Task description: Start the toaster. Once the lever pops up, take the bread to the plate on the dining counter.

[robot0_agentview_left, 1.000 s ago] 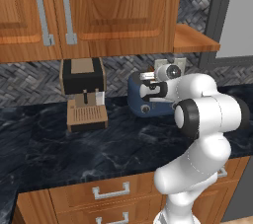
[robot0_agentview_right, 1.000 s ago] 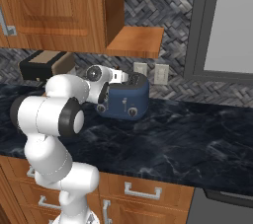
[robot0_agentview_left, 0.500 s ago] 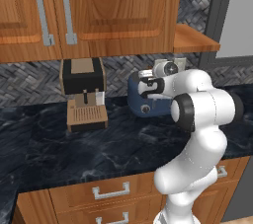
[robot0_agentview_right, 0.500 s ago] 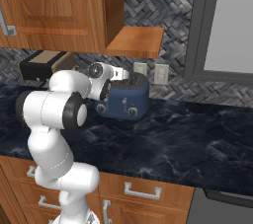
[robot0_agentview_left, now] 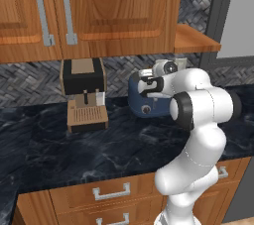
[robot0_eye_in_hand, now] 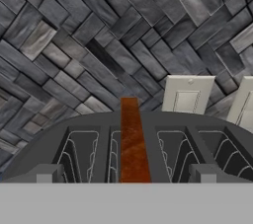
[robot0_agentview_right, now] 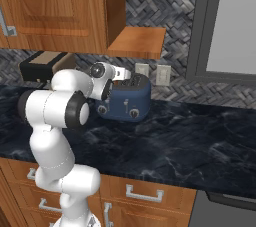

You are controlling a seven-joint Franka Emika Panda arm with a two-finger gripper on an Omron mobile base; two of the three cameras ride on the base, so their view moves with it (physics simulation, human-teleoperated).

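- The toaster [robot0_agentview_right: 124, 102] is stood on the dark worktop [robot0_agentview_right: 180, 141] against the woven backsplash, bread [robot0_eye_in_hand: 132, 141] seated in a slot.
- The fingers [robot0_eye_in_hand: 47, 173], spread wide and released, are held just above its top.
- The lever, on the toaster's front, should be pressed fully down, not the bread.

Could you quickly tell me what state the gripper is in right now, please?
Gripper: open, holding nothing, poised over the toaster, with the bread in a slot between its fingertips.
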